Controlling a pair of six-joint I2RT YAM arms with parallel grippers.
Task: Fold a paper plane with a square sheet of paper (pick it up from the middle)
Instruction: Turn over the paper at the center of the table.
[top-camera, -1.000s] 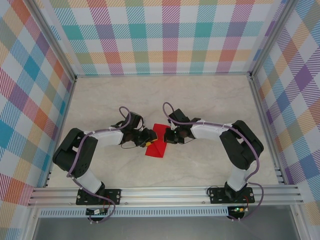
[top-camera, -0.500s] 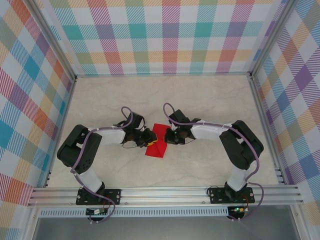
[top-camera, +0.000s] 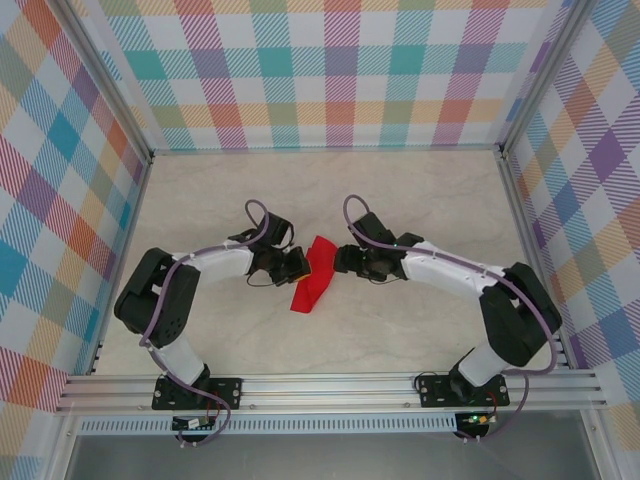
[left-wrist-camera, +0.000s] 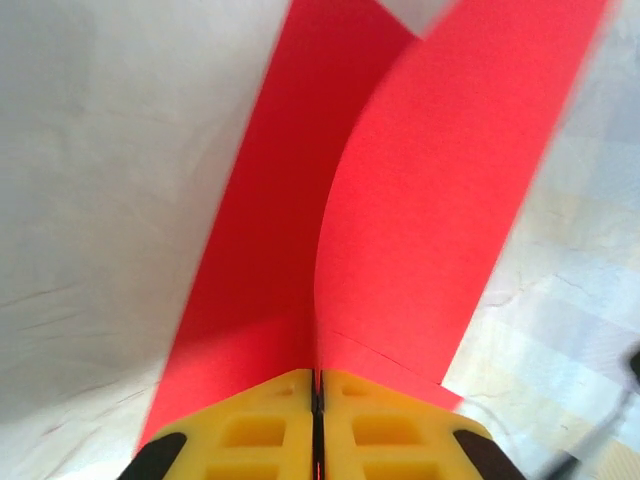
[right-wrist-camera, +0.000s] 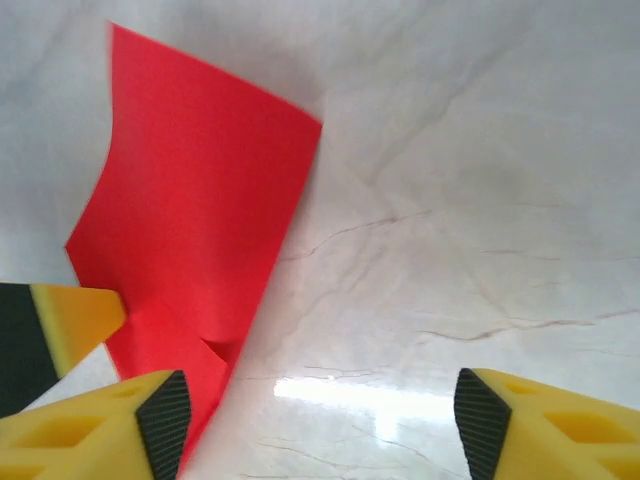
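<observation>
The red sheet of paper (top-camera: 313, 275) is folded along a centre crease, and its two flaps stand up in a V (left-wrist-camera: 400, 190). My left gripper (top-camera: 296, 264) (left-wrist-camera: 316, 385) is shut on the crease, its yellow fingers (left-wrist-camera: 250, 430) pressed together over the red fold. My right gripper (top-camera: 343, 260) (right-wrist-camera: 320, 420) is just right of the sheet and open, with only bare table between its fingers (right-wrist-camera: 150, 425). In the right wrist view, the paper (right-wrist-camera: 190, 220) lies left of that gap and brushes past the left finger. A yellow fingertip of the left gripper (right-wrist-camera: 75, 320) touches the sheet there.
The marble-patterned tabletop (top-camera: 400, 190) stretches around the paper. Checked walls (top-camera: 330, 70) close off the back and both sides. An aluminium rail (top-camera: 330, 390) with both arm bases runs along the near edge.
My right gripper has opened, let go of the paper and drawn back to the right. My left gripper has closed on the crease, and the sheet has risen into a narrower V.
</observation>
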